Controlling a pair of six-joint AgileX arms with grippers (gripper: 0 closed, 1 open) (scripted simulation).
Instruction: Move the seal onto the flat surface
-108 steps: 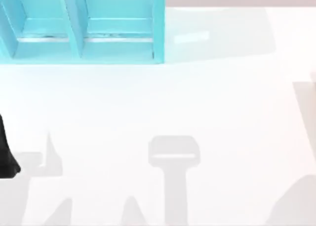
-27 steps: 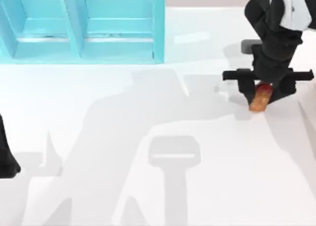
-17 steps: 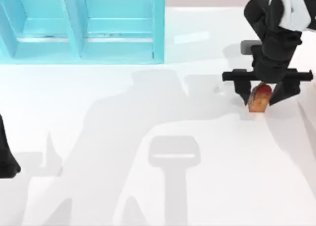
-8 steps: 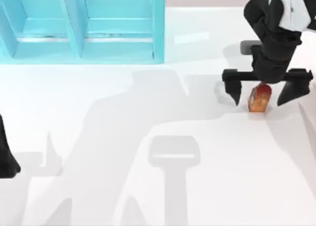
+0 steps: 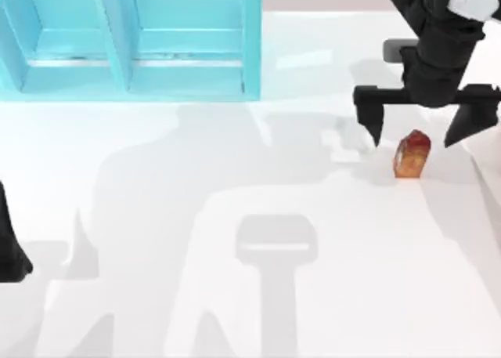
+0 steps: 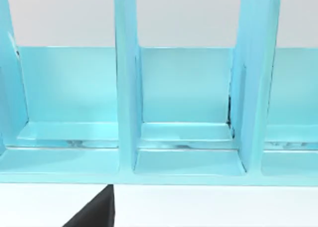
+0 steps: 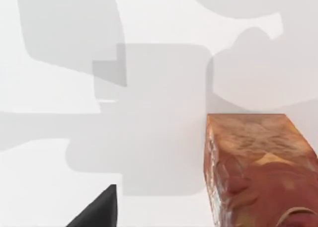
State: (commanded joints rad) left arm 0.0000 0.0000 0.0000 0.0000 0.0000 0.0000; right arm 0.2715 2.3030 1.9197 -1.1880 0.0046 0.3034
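Note:
The seal (image 5: 412,154), a small orange-and-red blotchy lump with a tapered top, stands upright on the white tabletop (image 5: 235,186) at the right side. My right gripper (image 5: 423,131) hovers just behind and above it, open, with its two black fingers spread wider than the seal and not touching it. In the right wrist view the seal (image 7: 258,167) looms close on the tabletop (image 7: 59,177), with one black fingertip (image 7: 97,212) at the edge. My left arm (image 5: 9,244) is parked at the left edge of the table.
A turquoise shelf unit (image 5: 133,41) with compartments stands at the back left; the left wrist view looks into its compartments (image 6: 184,98). Grey shadows of the arms lie across the middle of the tabletop.
My right gripper opened, let go of the seal and rose back from it. The seal stays standing where it was set down. The left arm has not moved.

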